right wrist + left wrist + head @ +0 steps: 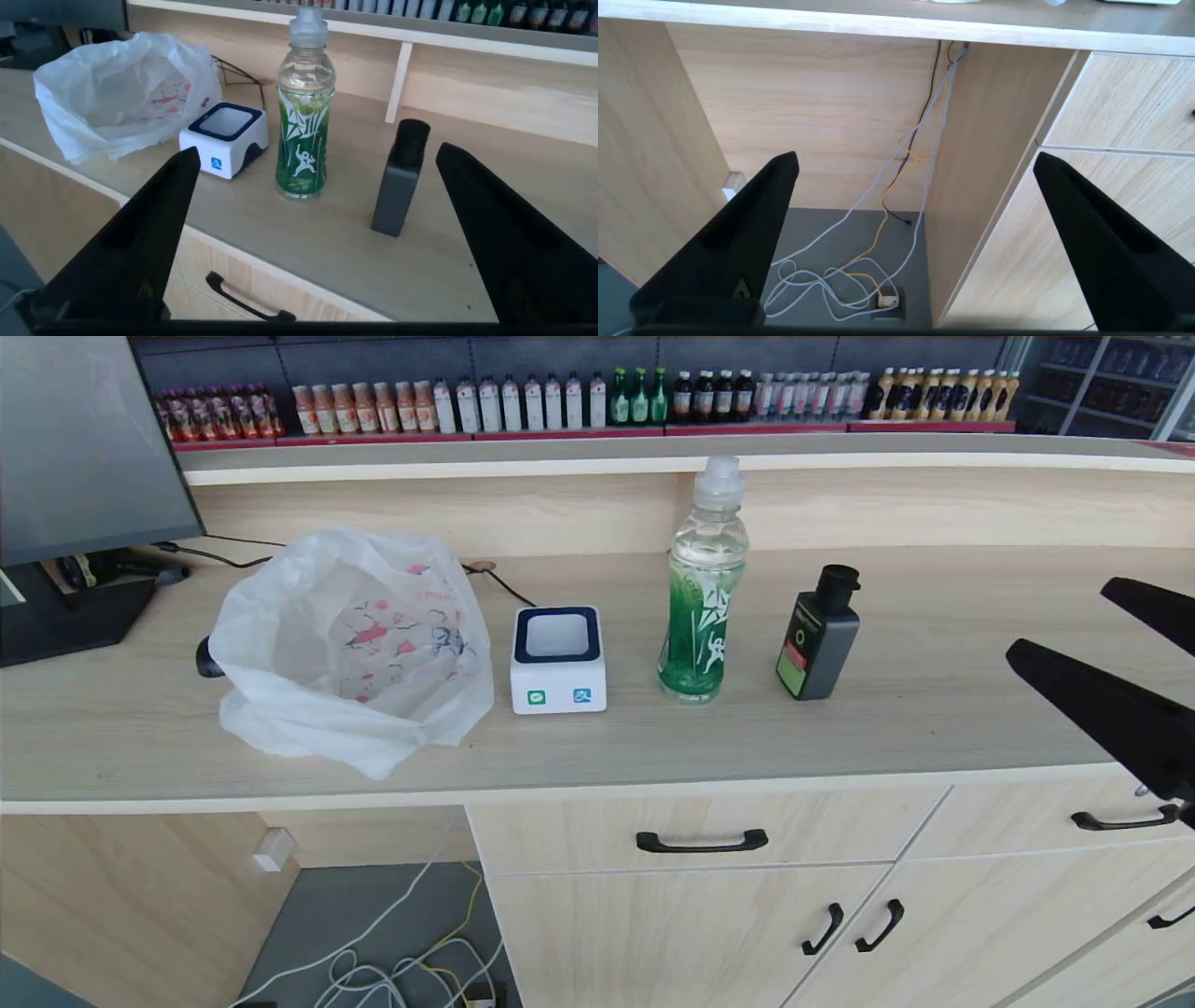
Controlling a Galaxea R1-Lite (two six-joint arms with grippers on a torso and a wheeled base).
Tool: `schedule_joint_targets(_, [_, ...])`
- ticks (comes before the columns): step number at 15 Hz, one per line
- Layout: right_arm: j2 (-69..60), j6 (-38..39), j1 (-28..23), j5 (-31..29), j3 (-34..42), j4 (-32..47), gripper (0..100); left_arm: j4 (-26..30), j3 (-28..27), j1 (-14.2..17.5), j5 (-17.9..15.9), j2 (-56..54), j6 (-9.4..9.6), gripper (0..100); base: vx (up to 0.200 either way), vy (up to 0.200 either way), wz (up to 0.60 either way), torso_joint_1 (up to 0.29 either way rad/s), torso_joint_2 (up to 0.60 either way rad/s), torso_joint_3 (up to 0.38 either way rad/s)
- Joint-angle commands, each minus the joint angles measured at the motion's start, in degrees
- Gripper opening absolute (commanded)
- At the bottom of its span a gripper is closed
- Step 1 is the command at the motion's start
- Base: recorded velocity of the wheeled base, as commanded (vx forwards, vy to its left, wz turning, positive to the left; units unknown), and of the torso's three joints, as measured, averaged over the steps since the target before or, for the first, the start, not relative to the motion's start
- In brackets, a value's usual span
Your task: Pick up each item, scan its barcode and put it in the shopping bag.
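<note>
Wide open and empty, the right gripper (1060,621) hangs well right of the scanner (558,658). Best to grip the dark flask (819,644), standing right of the scanner beyond the green bottle (702,607), squarely by its body with the label uncovered. The shopping bag (350,644) sits just left of the scanner.

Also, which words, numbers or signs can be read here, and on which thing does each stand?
No word or number can be read.
Scanner: two small icon squares, green and blue, no letters legible.
Green bottle: white figures on the label, print too small.
Dark bottle: label print blurred.
Shopping bag: red and blue print, unreadable.
</note>
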Motion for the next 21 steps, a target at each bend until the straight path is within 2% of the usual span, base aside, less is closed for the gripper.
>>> schedule_joint_targets(1, [5.43,-2.43,8.03,-6.85,-1.75,-0.02,100,0.0,0.0,-0.04,0.0,0.0,0.0,100,0.0,0.0,0.0,0.0,0.0,0.0])
schedule_joint_targets(3, [9.3,-2.43,14.36,-13.97,-3.33,-0.11,100,0.0,0.0,-0.04,0.0,0.0,0.0,100,0.0,0.0,0.0,0.0,0.0,0.0])
schedule_joint_targets(5, [14.84,-2.34,17.61,-20.12,-6.32,-0.2,100,0.0,0.0,0.05,0.0,0.0,0.0,100,0.0,0.0,0.0,0.0,0.0,0.0])
schedule_joint_targets(10, [27.93,0.64,17.7,-21.97,-14.32,-2.48,100,0.0,0.0,0.05,0.0,0.0,0.0,100,0.0,0.0,0.0,0.0,0.0,0.0])
schedule_joint_targets(15, [38.83,1.61,16.3,-29.79,-22.49,-7.76,100,0.0,0.0,-0.04,0.0,0.0,0.0,100,0.0,0.0,0.0,0.0,0.0,0.0])
schedule_joint_targets(17, [40.59,1.61,15.68,-31.9,-23.46,-8.28,100,0.0,0.0,-0.04,0.0,0.0,0.0,100,0.0,0.0,0.0,0.0,0.0,0.0])
schedule_joint_targets(21, [42.79,1.17,15.68,-31.99,-25.66,-8.28,100,0.0,0.0,-0.04,0.0,0.0,0.0,100,0.0,0.0,0.0,0.0,0.0,0.0])
